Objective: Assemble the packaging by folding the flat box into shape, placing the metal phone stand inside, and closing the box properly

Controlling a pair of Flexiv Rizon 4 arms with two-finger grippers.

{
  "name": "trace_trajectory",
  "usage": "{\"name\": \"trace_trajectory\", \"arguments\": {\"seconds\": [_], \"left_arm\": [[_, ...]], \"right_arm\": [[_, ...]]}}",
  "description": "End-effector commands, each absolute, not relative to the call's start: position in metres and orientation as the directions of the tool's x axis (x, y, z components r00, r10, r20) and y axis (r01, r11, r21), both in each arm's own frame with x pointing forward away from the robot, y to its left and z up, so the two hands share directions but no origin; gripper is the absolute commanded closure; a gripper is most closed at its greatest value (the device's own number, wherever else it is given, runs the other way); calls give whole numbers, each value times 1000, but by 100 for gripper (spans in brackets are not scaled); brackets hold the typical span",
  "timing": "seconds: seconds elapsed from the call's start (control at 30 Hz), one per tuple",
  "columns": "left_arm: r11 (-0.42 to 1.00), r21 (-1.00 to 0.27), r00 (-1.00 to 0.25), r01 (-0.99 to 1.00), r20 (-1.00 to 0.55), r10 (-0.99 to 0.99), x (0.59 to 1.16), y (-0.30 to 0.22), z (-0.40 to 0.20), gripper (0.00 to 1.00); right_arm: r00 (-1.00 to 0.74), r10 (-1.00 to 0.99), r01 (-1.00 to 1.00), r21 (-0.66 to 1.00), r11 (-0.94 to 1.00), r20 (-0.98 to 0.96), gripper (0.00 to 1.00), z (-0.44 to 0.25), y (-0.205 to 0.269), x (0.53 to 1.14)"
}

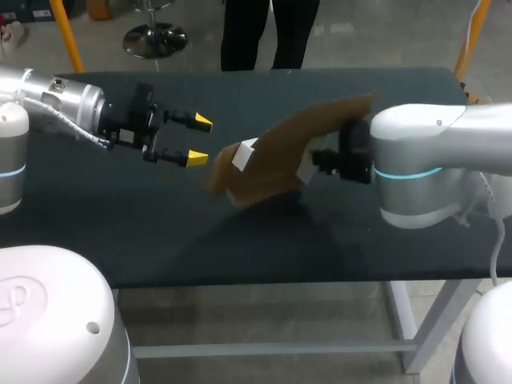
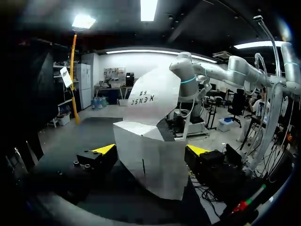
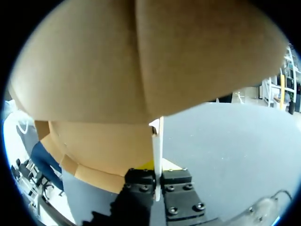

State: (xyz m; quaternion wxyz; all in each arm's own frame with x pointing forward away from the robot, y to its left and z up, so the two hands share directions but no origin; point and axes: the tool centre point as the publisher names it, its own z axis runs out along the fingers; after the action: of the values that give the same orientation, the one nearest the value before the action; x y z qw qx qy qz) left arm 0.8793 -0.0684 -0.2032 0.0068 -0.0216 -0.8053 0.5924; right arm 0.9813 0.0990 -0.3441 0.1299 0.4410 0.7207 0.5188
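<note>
The half-folded cardboard box (image 1: 276,160) is pinched by the right gripper (image 3: 157,175), its free end just ahead of the open-fingered left gripper (image 1: 194,139).

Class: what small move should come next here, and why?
Probably ease the left gripper forward to grip the box: it is open with the box just ahead, while the right gripper is shut on the box's edge.

High rear head camera; wrist cameras near box (image 1: 280,156)
</note>
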Motion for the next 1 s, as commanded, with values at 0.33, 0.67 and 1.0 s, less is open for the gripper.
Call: {"name": "trace_trajectory", "arguments": {"seconds": [0.33, 0.67, 1.0], "left_arm": [[350, -935, -996, 63, -37, 82, 889, -67, -202, 0], [392, -917, -996, 76, -48, 80, 893, -57, -208, 0], [451, -886, -993, 113, -85, 81, 895, -49, -214, 0]], "right_arm": [[-652, 629, 636, 757, 150, 424, 100, -345, 103, 984], [-592, 699, 734, 627, 263, 400, 100, -333, 98, 991], [-575, 715, 788, 505, 352, 398, 100, -328, 95, 987]]}}
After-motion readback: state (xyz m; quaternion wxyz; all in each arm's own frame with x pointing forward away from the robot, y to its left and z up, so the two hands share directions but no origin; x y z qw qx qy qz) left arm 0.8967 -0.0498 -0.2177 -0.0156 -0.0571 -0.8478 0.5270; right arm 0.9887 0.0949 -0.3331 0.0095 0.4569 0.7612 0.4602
